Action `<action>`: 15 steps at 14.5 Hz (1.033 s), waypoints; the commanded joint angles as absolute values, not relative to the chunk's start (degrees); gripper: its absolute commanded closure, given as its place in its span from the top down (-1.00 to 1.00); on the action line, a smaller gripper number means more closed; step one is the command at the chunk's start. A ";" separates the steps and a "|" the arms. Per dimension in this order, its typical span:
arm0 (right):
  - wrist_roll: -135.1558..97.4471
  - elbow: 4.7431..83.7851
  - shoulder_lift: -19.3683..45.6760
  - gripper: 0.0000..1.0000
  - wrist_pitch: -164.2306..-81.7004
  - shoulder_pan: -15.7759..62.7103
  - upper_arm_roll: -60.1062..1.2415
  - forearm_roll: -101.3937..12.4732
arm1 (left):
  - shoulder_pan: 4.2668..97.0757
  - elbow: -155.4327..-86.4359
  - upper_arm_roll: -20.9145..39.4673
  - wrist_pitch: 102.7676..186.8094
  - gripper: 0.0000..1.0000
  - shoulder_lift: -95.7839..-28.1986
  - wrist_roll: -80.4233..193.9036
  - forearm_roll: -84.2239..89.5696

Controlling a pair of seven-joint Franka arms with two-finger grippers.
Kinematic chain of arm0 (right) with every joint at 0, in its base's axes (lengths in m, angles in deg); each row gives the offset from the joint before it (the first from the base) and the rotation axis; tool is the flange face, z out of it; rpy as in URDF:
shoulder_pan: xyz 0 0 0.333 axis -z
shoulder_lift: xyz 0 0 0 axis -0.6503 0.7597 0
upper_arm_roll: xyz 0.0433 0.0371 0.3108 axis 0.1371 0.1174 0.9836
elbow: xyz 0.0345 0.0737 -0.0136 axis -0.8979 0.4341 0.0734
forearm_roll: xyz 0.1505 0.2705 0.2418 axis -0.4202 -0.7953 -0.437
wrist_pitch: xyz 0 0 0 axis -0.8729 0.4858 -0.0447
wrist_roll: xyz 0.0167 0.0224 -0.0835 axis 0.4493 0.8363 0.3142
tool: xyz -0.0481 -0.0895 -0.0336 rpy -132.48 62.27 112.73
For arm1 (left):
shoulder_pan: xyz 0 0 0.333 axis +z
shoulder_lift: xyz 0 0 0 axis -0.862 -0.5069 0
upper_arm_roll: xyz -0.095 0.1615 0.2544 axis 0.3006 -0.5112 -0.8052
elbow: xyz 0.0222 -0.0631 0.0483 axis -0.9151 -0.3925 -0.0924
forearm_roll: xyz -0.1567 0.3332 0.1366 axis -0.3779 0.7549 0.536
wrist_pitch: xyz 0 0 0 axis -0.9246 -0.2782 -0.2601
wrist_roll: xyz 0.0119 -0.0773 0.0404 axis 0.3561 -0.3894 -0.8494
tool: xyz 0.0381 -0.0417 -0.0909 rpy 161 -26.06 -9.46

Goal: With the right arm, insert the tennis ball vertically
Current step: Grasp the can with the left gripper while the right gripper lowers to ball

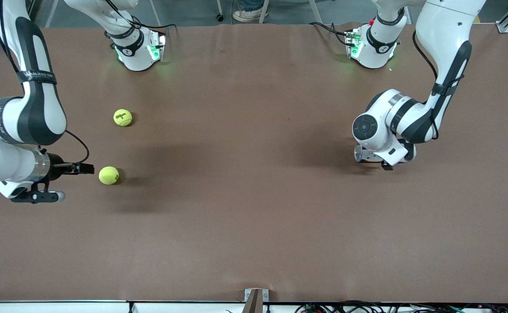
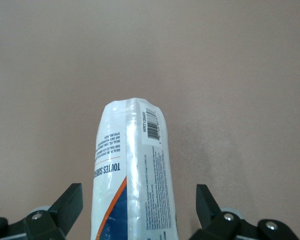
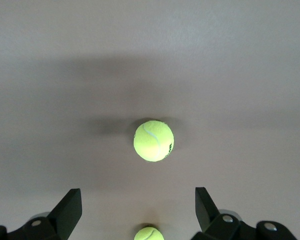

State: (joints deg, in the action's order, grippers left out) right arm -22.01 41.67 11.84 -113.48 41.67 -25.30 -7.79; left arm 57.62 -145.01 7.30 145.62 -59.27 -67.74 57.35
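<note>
Fingers of the right end effector (image 3: 138, 212) stood apart, empty, beside the nearer tennis ball (image 1: 108, 175) on the bench (image 1: 254, 217). You needed to centre over it before descending. Left end effector (image 2: 139, 212) hung apart over the can lying on its side.

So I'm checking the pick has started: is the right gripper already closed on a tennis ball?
No. In the right wrist view the right gripper is open and holds nothing, with both tennis balls lying loose on the table.
</note>
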 commanded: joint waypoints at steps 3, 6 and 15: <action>-21.43 51.05 10.69 1.00 -122.38 43.73 -24.77 -8.14 | 56.47 -144.71 7.39 145.22 1.00 -62.12 -72.16 60.44; -21.43 56.76 10.87 1.00 -130.10 43.38 -24.69 -8.14 | 56.38 -144.88 7.39 145.22 1.00 -62.73 -72.16 60.44; -21.43 57.66 16.31 1.00 -136.45 43.38 -24.69 -8.14 | 56.73 -144.88 7.39 145.05 0.49 -63.53 -72.78 60.44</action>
